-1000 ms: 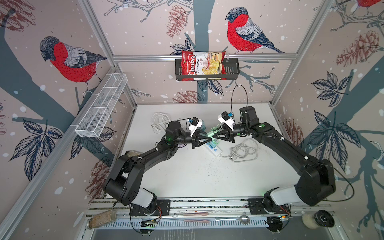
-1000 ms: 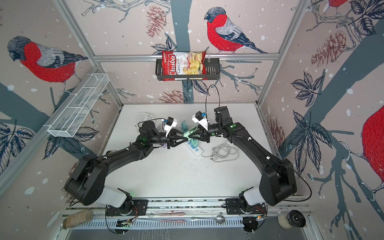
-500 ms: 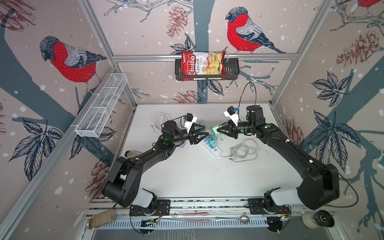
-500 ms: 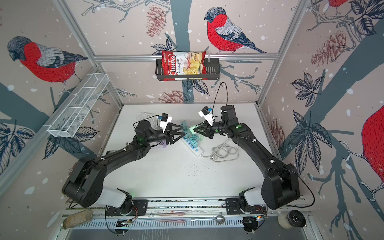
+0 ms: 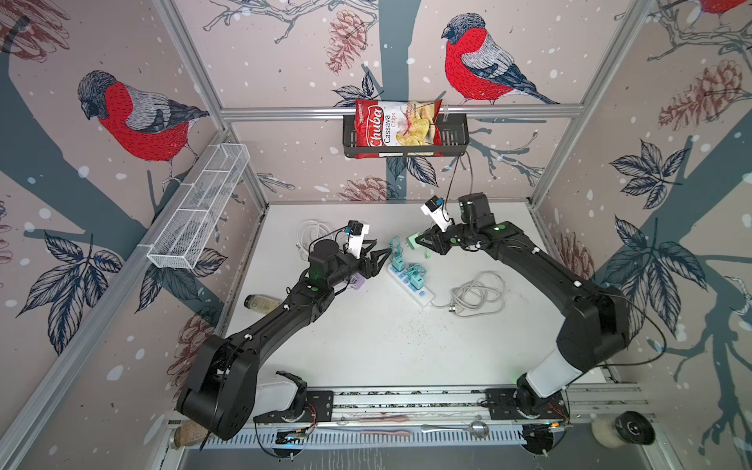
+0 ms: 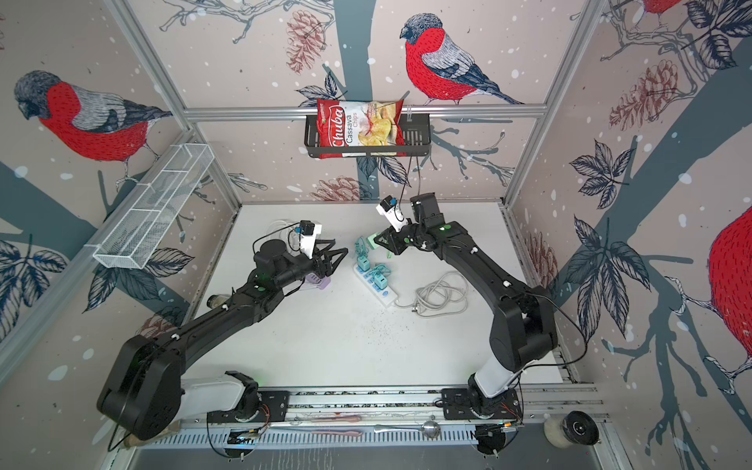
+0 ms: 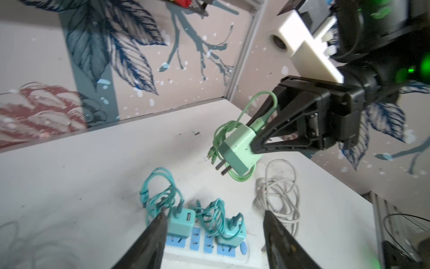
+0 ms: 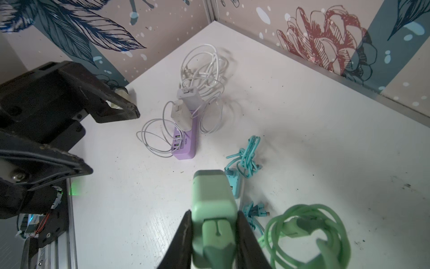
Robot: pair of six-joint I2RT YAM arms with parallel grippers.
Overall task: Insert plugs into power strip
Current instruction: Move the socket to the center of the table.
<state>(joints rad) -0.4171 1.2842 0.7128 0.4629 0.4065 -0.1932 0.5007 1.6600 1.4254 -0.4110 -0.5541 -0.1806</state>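
Right hand (image 7: pixel 253 137) – clamping mint plug (image 7: pixel 235 151)

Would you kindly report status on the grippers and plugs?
Left gripper open, empty. Right gripper shut on mint green plug, aloft. Two teal plugs seated in white power strip; their coiled cables crowd the free sockets.

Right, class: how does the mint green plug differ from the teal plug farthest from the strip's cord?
The mint green plug hangs in the air, clamped by the right gripper; the teal plug stands in the white power strip. The mint green plug's prongs are bare; the teal plug's go into the strip's slots. Both are boxy chargers with rounded edges.
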